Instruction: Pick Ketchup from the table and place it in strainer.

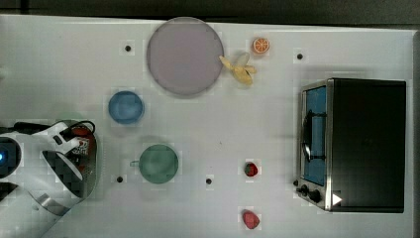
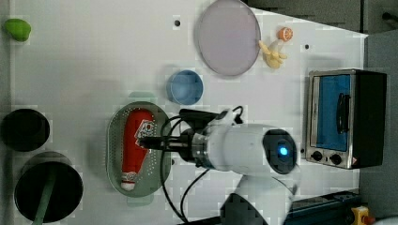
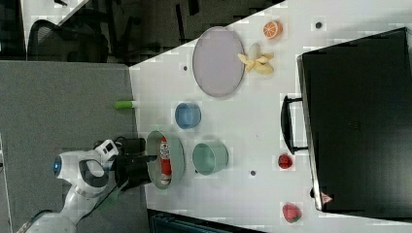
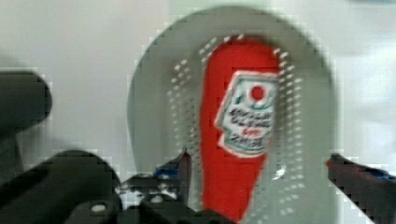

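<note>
Fingers of the gripper [image 4: 257, 165] stand spread wide on either side of the ketchup bottle [image 2: 135, 146], not gripping it, with the Franka arm bent low over the strainer [image 2: 115, 154]. Ketchup lies flat inside the strainer, long axis along the oval, cap toward the left view's bottom table edge [image 2: 94, 70].

Ketchup [image 2: 135, 146] lying in the strainer [image 2: 114, 140] on the desk [image 2: 94, 61].
In the left view, bowl [image 2: 186, 87] at the strainer's 1 o'clock, plate [image 2: 228, 37] farther out, oven [image 2: 345, 118] at 3 o'clock.
</note>
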